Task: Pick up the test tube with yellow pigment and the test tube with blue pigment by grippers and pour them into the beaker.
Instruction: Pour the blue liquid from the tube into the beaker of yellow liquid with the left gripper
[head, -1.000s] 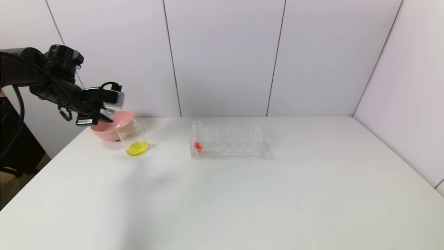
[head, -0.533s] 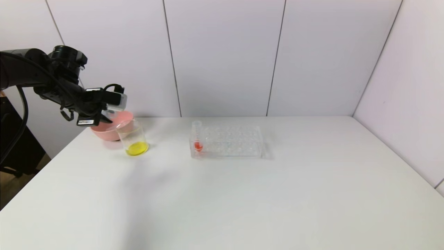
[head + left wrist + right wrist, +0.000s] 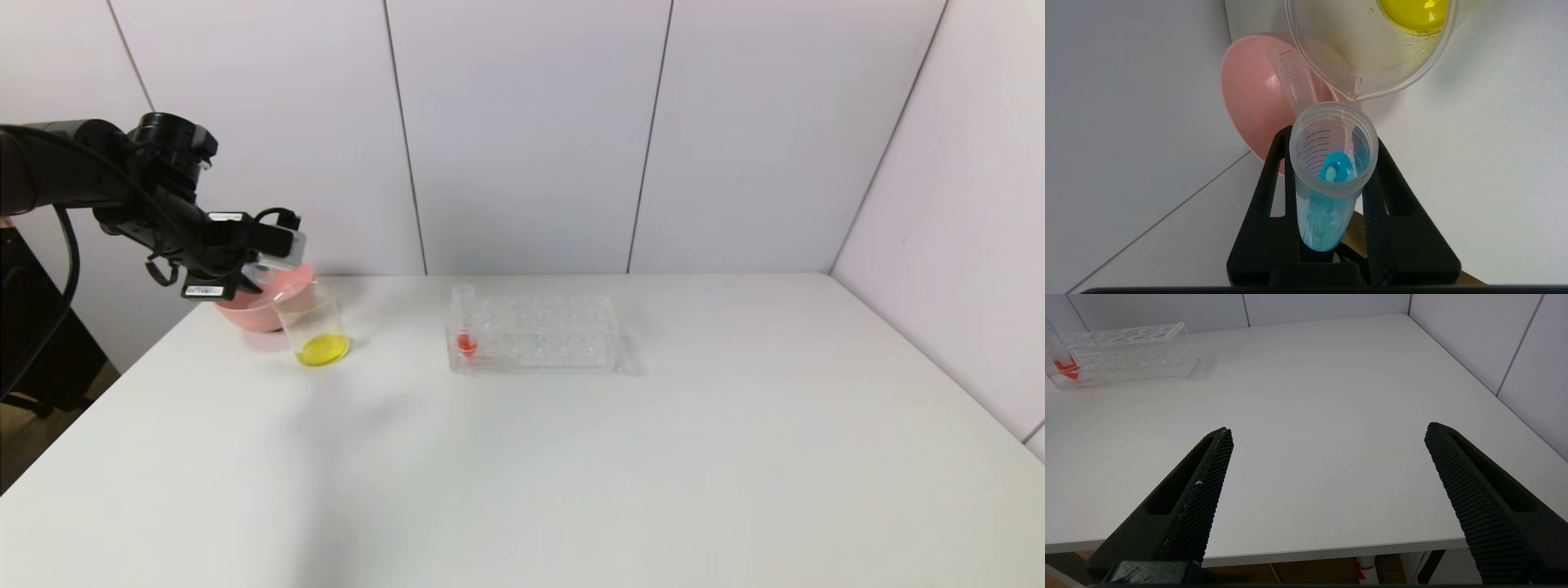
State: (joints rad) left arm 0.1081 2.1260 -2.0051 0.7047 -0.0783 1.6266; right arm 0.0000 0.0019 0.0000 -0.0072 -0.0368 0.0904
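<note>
- White table (image 3: 571,457): you see the clear rack (image 3: 535,333) near its middle, a red-liquid tube (image 3: 464,327) standing in the rack's left end.
- Pink bowl (image 3: 260,309) sits at your far left, an empty graduated tube (image 3: 1292,79) lying in it.
- The beaker (image 3: 314,331), holding yellow liquid, stands just beside the bowl.
- Your left gripper (image 3: 1331,171) pinches the test tube with blue pigment (image 3: 1331,175) close to the beaker's lip.
- Your right gripper (image 3: 1327,457) hangs spread wide at the table's near edge.

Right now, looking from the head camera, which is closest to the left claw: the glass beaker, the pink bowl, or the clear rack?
From the left gripper:
1. Pink bowl, right beneath and behind it, at the table's left back.
2. Beaker, beside the bowl; nearly as close, hard to separate.
3. Clear rack, mid-table, clearly farthest.
</note>
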